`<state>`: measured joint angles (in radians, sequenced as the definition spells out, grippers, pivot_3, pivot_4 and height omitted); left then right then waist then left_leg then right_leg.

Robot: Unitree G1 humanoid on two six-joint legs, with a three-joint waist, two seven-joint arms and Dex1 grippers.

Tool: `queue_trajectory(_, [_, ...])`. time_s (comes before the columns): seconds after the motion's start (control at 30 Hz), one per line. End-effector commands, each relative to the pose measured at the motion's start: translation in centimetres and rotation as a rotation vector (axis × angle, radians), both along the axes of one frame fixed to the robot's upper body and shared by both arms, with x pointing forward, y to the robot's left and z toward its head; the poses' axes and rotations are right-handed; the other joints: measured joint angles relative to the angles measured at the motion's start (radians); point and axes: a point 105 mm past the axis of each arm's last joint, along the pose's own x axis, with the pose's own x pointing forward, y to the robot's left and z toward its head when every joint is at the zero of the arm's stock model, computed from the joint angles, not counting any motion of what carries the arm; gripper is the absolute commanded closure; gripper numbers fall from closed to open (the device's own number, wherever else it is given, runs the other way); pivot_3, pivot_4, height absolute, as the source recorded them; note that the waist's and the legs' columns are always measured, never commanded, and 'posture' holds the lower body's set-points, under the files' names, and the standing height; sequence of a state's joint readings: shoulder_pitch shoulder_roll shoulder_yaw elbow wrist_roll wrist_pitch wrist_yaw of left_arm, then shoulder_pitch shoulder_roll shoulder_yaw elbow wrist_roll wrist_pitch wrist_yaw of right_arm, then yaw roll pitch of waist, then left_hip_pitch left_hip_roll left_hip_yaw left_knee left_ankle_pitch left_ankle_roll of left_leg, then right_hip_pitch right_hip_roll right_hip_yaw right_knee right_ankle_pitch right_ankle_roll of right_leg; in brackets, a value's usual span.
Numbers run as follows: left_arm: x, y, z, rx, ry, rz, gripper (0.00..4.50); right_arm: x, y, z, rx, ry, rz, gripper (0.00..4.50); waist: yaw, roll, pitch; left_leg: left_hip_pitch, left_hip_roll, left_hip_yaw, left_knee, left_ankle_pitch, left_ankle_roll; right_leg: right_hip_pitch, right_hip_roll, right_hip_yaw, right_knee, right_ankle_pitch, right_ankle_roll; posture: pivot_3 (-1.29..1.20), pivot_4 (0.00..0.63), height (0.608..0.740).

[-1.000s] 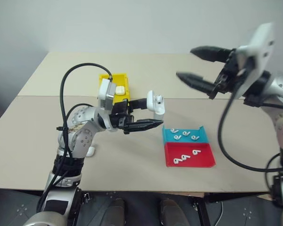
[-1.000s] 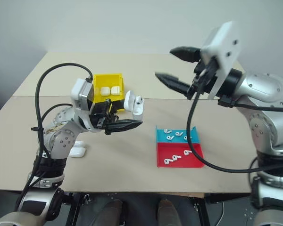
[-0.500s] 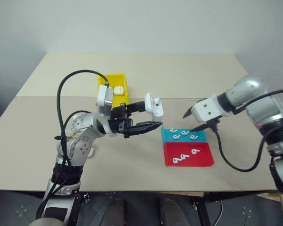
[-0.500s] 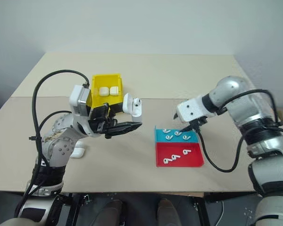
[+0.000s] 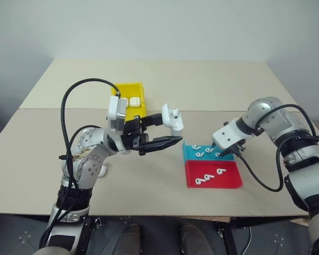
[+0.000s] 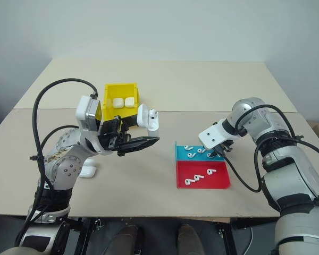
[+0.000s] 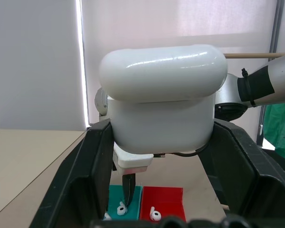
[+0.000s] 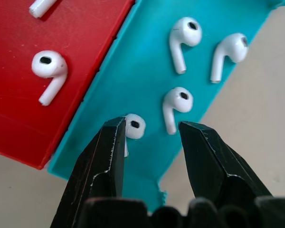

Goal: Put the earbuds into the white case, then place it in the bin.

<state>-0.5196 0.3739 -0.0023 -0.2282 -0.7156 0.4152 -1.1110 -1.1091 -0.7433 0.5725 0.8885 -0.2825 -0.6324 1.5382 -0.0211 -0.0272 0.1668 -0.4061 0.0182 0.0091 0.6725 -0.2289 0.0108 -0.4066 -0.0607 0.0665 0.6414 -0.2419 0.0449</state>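
- Bare table (image 5: 149,175) is seen between the left gripper (image 5: 173,129) and the tray (image 5: 211,166).
- The way towards the bin (image 5: 132,100), at 11 o'clock from the tray, is crossed by that gripper and its held white case (image 5: 174,116).
- The right gripper (image 8: 149,135) is crowded by earbuds (image 8: 173,104) in the tray's blue half.

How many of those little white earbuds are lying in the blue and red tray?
7: four earbuds in the tray's blue half, three in its red half. The right end effector could hide another.
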Motion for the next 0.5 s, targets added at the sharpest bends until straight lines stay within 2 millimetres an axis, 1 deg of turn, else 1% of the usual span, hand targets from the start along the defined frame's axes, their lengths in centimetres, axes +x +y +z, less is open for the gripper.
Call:
queue_trajectory(0.03, [-0.9, 0.2, 1.1, -0.026, -0.058, -0.004, 1.76, 0.1, -0.3, 0.6, -0.031, -0.025, 0.045, 2.31, 0.000, 0.000, 0.000, 0.000, 0.000, 0.000, 0.000, 0.000, 0.000, 0.000, 0.000, 0.000, 0.000, 0.000, 0.000, 0.00, 0.150, 0.740])
queue_trajectory(0.2, [-1.0, 0.3, 1.2, -0.029, -0.059, 0.005, 1.76, 0.3, -0.2, -0.3, -0.039, -0.025, 0.041, 2.31, -0.001, 0.000, 0.000, 0.000, 0.000, 0.000, 0.000, 0.000, 0.000, 0.000, 0.000, 0.000, 0.000, 0.000, 0.000, 0.00, 0.150, 0.740])
queue_trajectory(0.4, [-0.9, 0.5, 1.2, -0.023, -0.063, 0.022, 1.76, 0.5, 0.0, -0.8, -0.053, -0.029, 0.049, 2.31, -0.004, 0.000, 0.000, 0.002, 0.000, -0.001, 0.000, 0.000, 0.000, 0.001, 0.000, 0.000, 0.001, 0.000, 0.000, 0.00, 0.150, 0.740])
queue_trajectory(0.5, [-1.0, 0.5, 1.2, -0.022, -0.066, 0.024, 1.76, 0.5, -0.4, -1.1, -0.076, -0.032, 0.048, 2.31, -0.008, 0.000, 0.000, 0.002, 0.000, -0.001, 0.000, 0.000, 0.000, 0.002, 0.000, 0.000, 0.001, 0.000, 0.000, 0.00, 0.150, 0.740])
